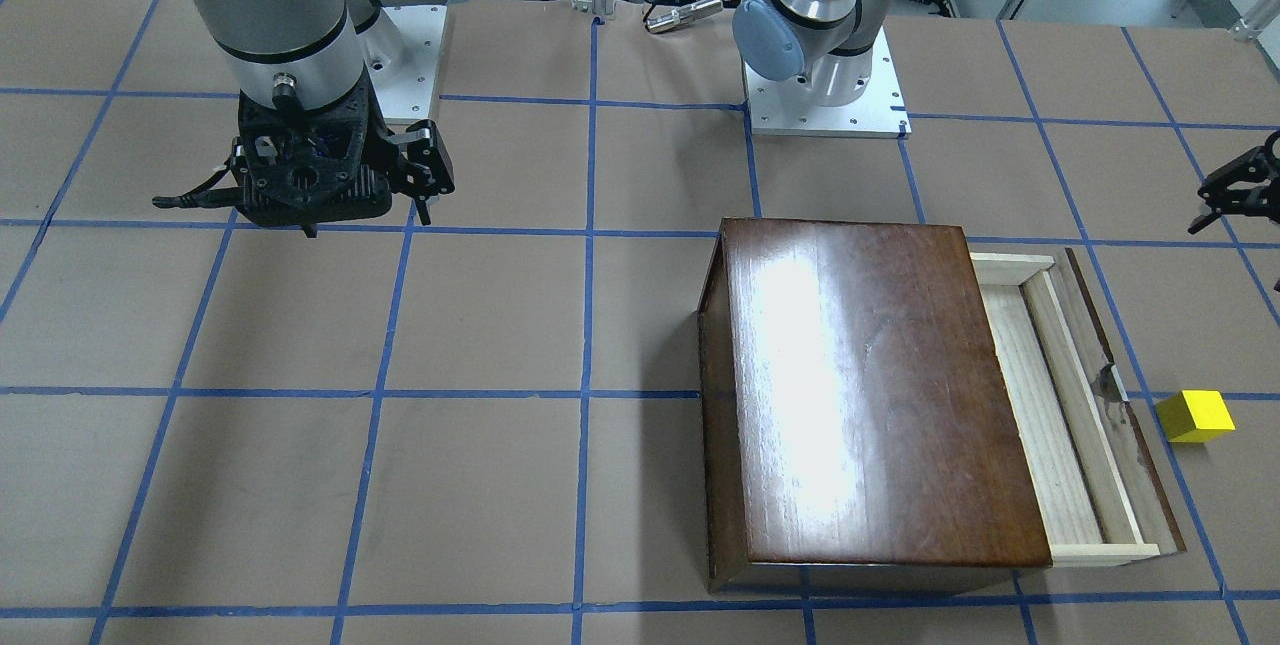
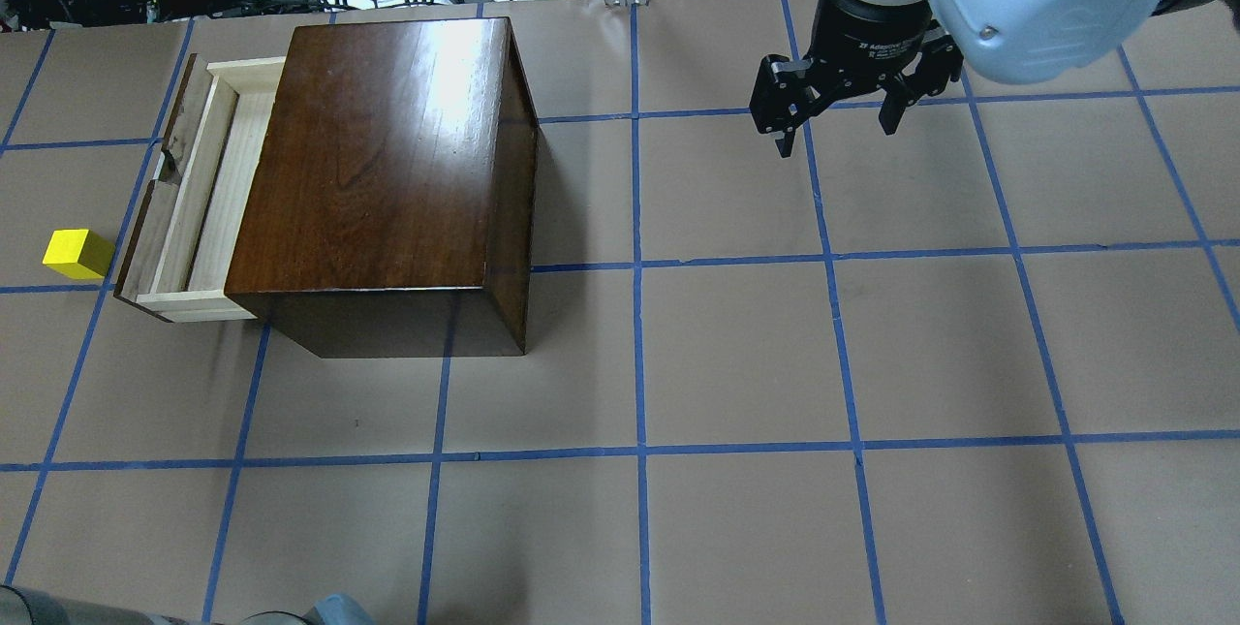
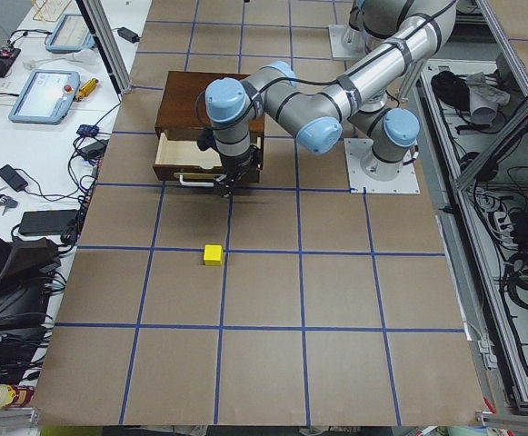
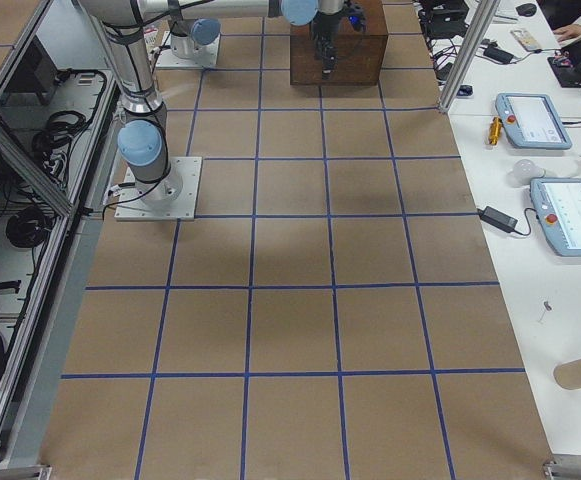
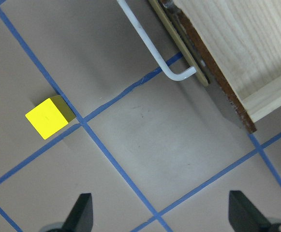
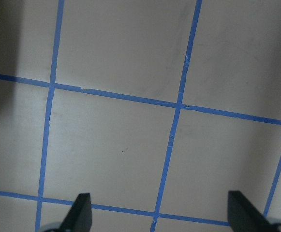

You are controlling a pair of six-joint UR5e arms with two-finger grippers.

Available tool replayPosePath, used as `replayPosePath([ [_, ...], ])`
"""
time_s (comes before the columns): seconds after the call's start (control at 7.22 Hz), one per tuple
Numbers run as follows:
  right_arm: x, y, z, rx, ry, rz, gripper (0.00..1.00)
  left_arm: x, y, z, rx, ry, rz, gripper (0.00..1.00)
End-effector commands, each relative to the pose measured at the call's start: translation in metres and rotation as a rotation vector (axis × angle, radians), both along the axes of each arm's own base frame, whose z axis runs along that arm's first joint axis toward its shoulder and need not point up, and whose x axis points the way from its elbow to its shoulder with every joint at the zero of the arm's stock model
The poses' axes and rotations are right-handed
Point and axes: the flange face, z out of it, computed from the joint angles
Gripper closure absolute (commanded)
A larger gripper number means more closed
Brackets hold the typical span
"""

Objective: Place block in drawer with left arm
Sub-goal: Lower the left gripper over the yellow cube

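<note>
The small bright yellow cube (image 2: 77,253) lies on the brown counter (image 2: 736,344) near the open pale-wood drawer (image 2: 218,189). The left tool (image 5: 162,215) hovers spread and empty; an off-centre descent could shove the cube away. The right tool (image 2: 838,126) is spread too.

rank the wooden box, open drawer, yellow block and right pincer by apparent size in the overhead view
1. wooden box
2-3. drawer (pulled-out part) and right pincer: about alike; the pincer sits nearer the camera, so unranked
4. yellow block
</note>
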Motion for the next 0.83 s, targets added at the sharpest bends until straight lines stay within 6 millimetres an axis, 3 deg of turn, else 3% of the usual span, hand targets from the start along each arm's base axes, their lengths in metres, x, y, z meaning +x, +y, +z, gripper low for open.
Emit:
replayPosePath([
  [0.0,0.0,0.0,0.0,0.0,0.0,-0.001,0.0,0.026,-0.028,-0.035,0.0,-0.008,-0.343,0.0],
  [0.14,0.0,0.0,0.0,0.0,0.0,0.001,0.0,0.038,-0.041,-0.055,-0.018,-0.027,-0.514,0.0],
  [0.55,0.0,0.0,0.0,0.0,0.0,-0.001,0.0,0.057,-0.066,-0.117,-0.033,-0.029,-0.599,0.0],
  [0.69,0.0,0.0,0.0,0.0,0.0,-0.001,0.0,0.06,-0.069,-0.13,-0.038,-0.039,-0.644,0.0],
])
